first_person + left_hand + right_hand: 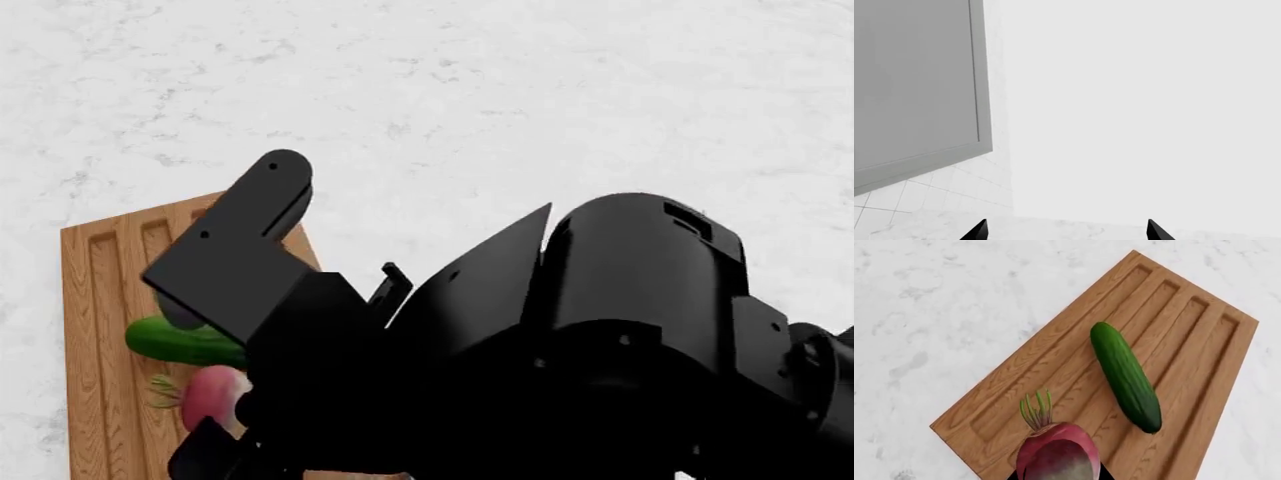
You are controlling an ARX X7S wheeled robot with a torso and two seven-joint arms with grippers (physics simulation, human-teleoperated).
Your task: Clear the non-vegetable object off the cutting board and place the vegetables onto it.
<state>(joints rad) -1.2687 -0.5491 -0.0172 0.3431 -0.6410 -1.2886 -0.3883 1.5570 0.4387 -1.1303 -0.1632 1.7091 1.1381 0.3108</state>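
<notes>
We saw the right gripper (pixel 1057 475) closed around the radish (pixel 1056 452) above the cutting board (pixel 1187 335); the cucumber (pixel 1126 376) lay across its grooves. The left gripper (pixel 1066 231) showed parted fingertips, holding nothing.

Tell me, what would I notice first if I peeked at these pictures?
Probably the long green cucumber lying across the grooves of the big wooden cutting board. Next, the pink radish with its little green stubs, right up close to the right wrist camera, over the board's edge. From the head view, the robot's bulky black arm fills much of the picture above the white marble counter.
</notes>
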